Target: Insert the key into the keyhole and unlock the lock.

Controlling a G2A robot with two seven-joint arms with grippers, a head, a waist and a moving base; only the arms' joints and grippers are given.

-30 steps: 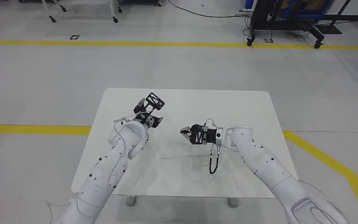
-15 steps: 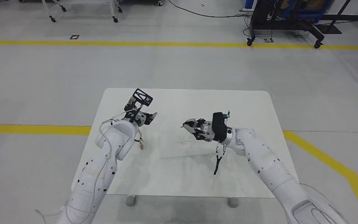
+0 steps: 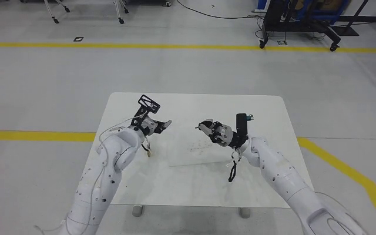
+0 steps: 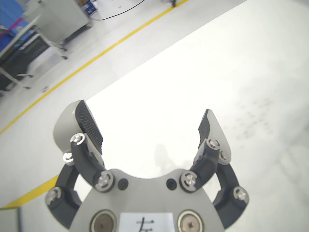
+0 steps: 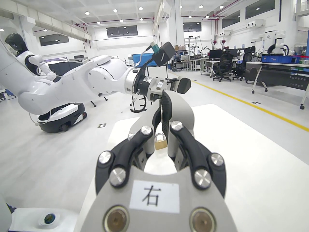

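Note:
A small brass padlock (image 5: 160, 142) lies on the white table (image 3: 258, 111); between my right gripper's fingers I see it farther off. In the top view a small object (image 3: 148, 153) beside my left forearm may be that padlock. My right gripper (image 5: 164, 95) is shut, its fingers (image 5: 179, 112) meeting at the tips; whether a key is pinched there I cannot tell. It hovers over the table's middle (image 3: 204, 125). My left gripper (image 4: 144, 121) is open and empty, held above the table's left half (image 3: 163, 124), facing the right gripper (image 5: 179, 85).
Faint scuff marks (image 3: 197, 147) dot the tabletop between the arms. A black cable loop (image 3: 231, 171) hangs from my right forearm. The table's far edge (image 4: 217, 20) lies ahead of the left gripper, with bare floor and a yellow line (image 3: 188, 46) beyond.
My right gripper has risen toward the far side and its wrist has rolled. My left arm has drawn back leftward, uncovering the small object beside its forearm.

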